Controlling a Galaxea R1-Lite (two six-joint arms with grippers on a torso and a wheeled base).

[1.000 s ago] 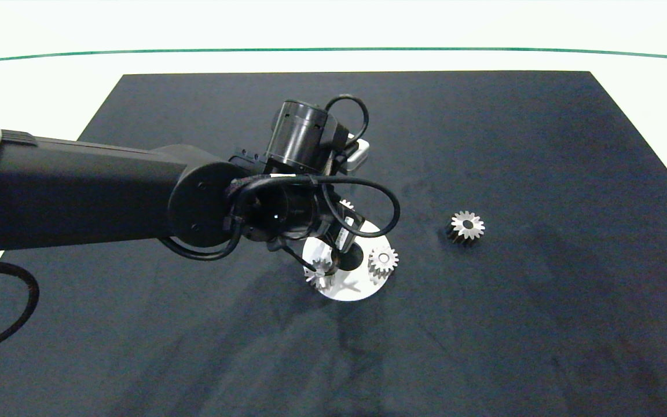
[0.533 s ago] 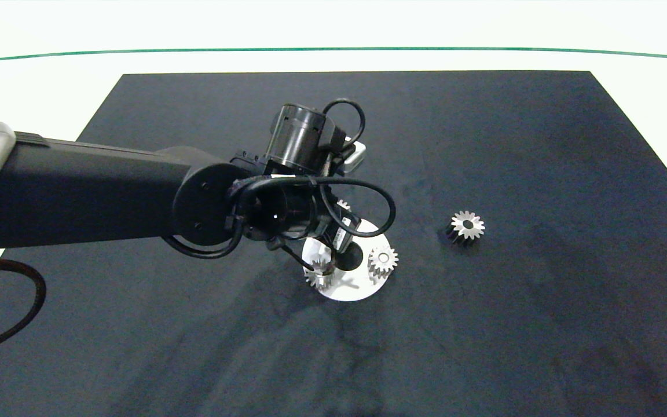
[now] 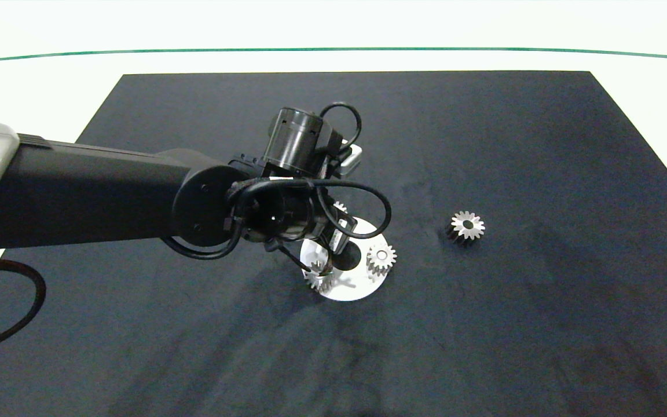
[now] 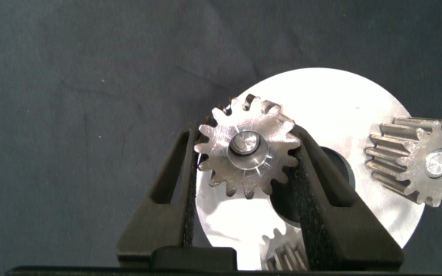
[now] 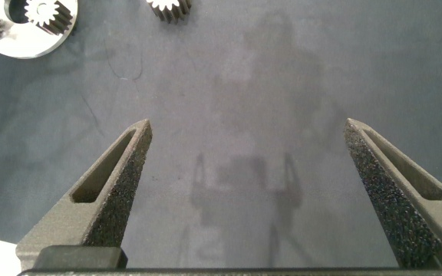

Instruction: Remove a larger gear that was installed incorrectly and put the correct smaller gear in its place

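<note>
A: Head view: at centre, the left gripper (image 3: 325,267) has sunk a little toward the white disc (image 3: 352,291). The larger gear (image 3: 466,226) lies apart, right of it, on the mat (image 3: 484,145).

B: Left wrist view: its fingers (image 4: 176,180) pinch the smaller gear (image 4: 229,165), with a peg (image 4: 245,143) in its hole. I think seating is almost done.

A: Right wrist view: the right gripper (image 5: 248,130) hangs idle, fingers spread wide, holding nothing.

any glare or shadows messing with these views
Head view: the white table beyond the dark mat is washed out, and the left arm's shadow spreads over the mat. Left wrist view: the white disc is glary. Right wrist view: the right gripper casts a faint shadow on the mat.
</note>
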